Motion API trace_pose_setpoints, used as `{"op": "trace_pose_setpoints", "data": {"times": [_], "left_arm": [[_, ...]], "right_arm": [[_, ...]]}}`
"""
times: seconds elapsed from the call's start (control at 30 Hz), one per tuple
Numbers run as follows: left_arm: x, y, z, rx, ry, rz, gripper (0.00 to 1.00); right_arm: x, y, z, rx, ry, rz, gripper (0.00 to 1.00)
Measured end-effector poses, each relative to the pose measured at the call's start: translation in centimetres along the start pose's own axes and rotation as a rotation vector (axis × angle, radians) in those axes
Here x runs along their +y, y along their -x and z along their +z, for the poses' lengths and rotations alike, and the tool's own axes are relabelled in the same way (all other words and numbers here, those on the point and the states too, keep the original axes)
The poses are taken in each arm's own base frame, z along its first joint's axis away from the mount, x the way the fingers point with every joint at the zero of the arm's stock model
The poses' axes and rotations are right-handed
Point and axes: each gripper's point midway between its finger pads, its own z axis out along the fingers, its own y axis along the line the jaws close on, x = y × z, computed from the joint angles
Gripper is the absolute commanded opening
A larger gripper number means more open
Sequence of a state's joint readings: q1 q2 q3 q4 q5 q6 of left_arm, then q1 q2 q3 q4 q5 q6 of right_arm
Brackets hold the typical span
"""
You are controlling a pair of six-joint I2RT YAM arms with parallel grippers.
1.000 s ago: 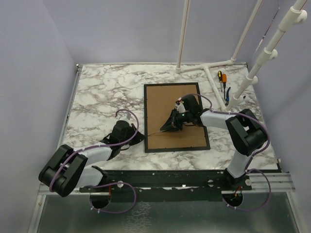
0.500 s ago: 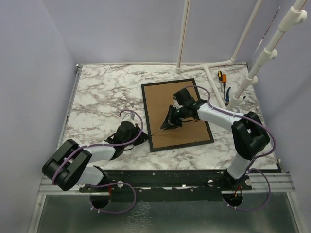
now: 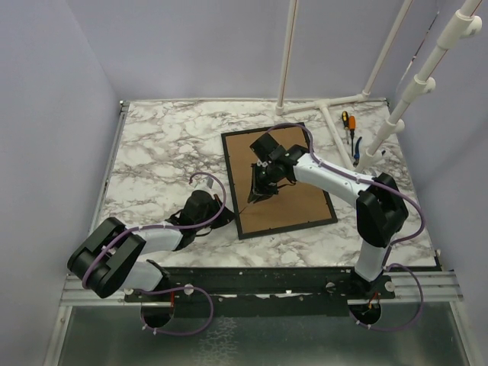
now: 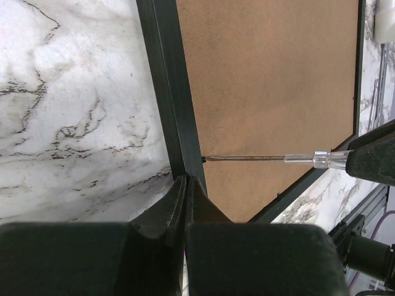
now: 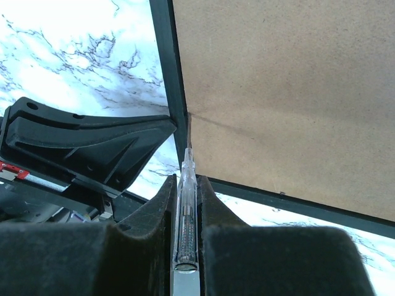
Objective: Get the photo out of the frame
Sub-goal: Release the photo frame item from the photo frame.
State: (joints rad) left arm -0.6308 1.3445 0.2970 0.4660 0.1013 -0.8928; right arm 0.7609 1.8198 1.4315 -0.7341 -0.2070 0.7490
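The frame [image 3: 293, 206] lies face down in the middle of the picture, turned a little, brown side up, so the photo cannot be seen. The right gripper [image 3: 257, 191] has its fingers clamped on a screwdriver [image 5: 186, 216] whose thin tip touches the frame's left edge. The left gripper [image 4: 187, 183] has its fingers pressed together right beside that edge, low down. Everything sits on a white and grey marble table [image 3: 168, 145] with pale purple walls [image 3: 53, 114] around it, and white pipes [image 3: 329, 103] and small tools [image 3: 347, 126] at the upper right.
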Motion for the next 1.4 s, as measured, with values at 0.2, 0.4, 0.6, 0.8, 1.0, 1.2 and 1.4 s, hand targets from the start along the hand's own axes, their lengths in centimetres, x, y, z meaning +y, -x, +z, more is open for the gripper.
{"op": "trace_pose_setpoints", "data": {"times": [0.2, 0.4, 0.6, 0.8, 1.0, 1.2, 1.4], "left_arm": [[0.0, 0.0, 0.0, 0.001, -0.001, 0.0, 0.0], [0.0, 0.0, 0.1, 0.002, -0.002, 0.0, 0.0], [0.0, 0.0, 0.1, 0.002, -0.001, 0.0, 0.0], [0.0, 0.0, 0.0, 0.001, -0.002, 0.0, 0.0], [0.0, 0.1, 0.0, -0.004, 0.0, 0.009, 0.0], [0.0, 0.1, 0.0, -0.004, 0.0, 0.014, 0.0], [0.0, 0.1, 0.0, -0.004, 0.0, 0.015, 0.0]], "right_arm": [[0.2, -0.1, 0.0, -0.005, -0.009, -0.008, 0.0], [0.3, -0.1, 0.0, -0.007, -0.006, -0.01, 0.0], [0.2, -0.6, 0.2, -0.011, 0.051, -0.008, 0.01], [-1.5, -0.4, 0.4, -0.009, 0.203, 0.089, 0.0], [-2.1, -0.2, 0.7, 0.008, 0.301, 0.12, 0.01], [-2.0, -0.2, 0.7, 0.01, 0.313, 0.105, 0.01], [-1.7, 0.1, 0.6, 0.026, 0.281, 0.081, 0.01]]}}
